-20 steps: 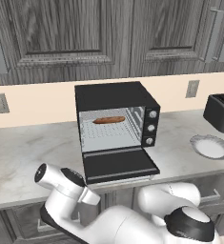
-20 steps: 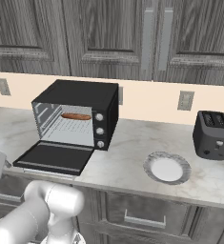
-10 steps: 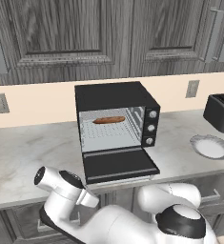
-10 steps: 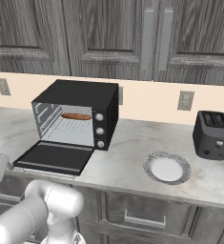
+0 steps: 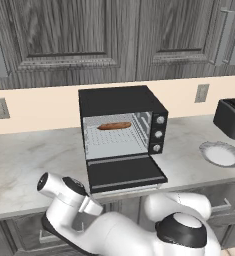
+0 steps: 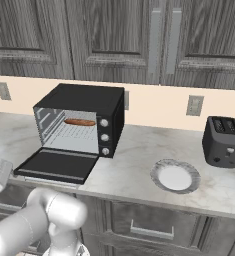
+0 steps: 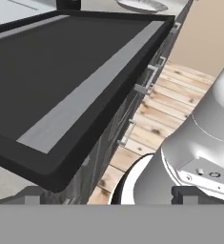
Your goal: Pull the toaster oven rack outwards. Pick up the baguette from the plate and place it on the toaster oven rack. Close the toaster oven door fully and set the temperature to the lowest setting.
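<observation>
Dark grey wood cabinets [image 5: 64,40] above a marble bench [image 6: 134,155]; beige wall [image 6: 154,107] with outlets [image 6: 194,105]; plank floor [image 7: 154,124].

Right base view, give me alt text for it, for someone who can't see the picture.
A black toaster oven sits on a marble counter with its door folded down flat and a baguette lying on the rack inside. To its right are a bare white plate and a black slot toaster, under dark wood cabinets.
</observation>
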